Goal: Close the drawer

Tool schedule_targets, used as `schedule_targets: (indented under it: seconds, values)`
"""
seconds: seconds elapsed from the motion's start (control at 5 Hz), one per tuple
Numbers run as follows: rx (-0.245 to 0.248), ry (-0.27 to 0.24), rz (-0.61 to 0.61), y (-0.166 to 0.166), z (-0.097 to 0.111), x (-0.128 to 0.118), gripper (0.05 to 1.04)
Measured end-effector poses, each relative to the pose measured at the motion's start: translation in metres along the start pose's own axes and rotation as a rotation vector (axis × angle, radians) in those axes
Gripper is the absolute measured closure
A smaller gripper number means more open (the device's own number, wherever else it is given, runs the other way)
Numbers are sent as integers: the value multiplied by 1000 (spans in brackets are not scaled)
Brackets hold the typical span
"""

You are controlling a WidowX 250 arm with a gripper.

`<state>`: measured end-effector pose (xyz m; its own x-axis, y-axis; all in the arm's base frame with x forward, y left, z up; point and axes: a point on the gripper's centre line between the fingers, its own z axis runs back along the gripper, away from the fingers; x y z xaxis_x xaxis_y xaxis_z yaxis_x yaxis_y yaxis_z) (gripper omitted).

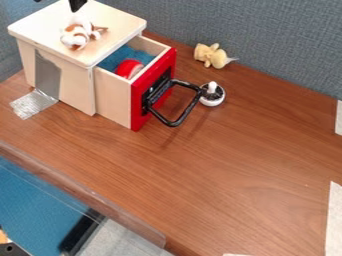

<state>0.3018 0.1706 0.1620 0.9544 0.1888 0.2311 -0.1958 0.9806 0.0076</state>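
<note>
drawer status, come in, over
Pincer at view's top edge, away from handle. Drawer pulled out, red item inside. Small white object near handle, apparently outside closing path.

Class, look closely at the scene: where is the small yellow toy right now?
The yellow toy lies on the wooden table near the grey-blue partition, just beyond the white round object.

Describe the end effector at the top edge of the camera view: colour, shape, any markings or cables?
The end effector is solid black; its visible part is small and angular, tapering downward to a blunt tip. No markings or cables discernible on that part.
</note>
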Motion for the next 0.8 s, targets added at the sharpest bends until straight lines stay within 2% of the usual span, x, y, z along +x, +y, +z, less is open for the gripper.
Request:
schedule_targets:
  seconds: [0.2,0.4,0.6,0.8]
  values:
    - [-16,34,4,-2,-11,-3,84]
    - [-62,45,-74,-39,-14,4,84]
    - [-80,49,-167,-76,-15,10,84]
    - [-37,52,-280,-116,-21,14,84]
